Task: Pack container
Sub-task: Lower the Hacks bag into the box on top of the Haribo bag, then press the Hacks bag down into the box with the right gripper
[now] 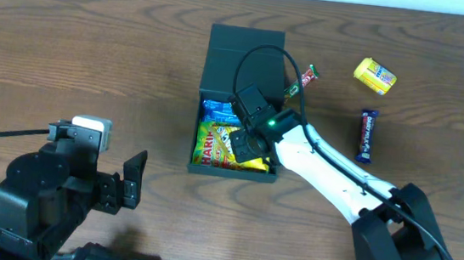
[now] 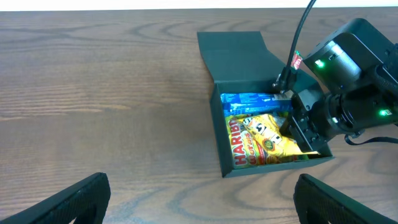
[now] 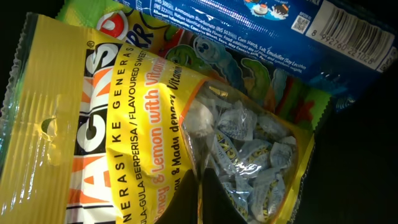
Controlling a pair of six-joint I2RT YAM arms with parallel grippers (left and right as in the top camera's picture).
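Nearest, the left pincer hangs over bare bench with its fingers wide apart. In its wrist view only their dark tips show, cut off at the bottom edge.

Further on, the container sits mid-bench: a matte, dark teal-black rectangular box with its hinged lid thrown open and lying flat on the far side. Much of its inside is covered by the right arm, which reaches in from the right.

The right pincer is down inside the box, its fingers pressed together on a fold of a yellow lemon sweets bag (the film puckers just above the tips). Its lettering runs off the frame and reads only in part. Beside it lies a yellow Haribo bag, and at the far end a blue packet. What lies beneath them cannot be seen.

Beyond, right of the box, a dark chocolate bar and a yellow packet lie well apart on the bench. A small red-and-green packet lies near the lid, partly crossed by the arm's cable and too small to read.
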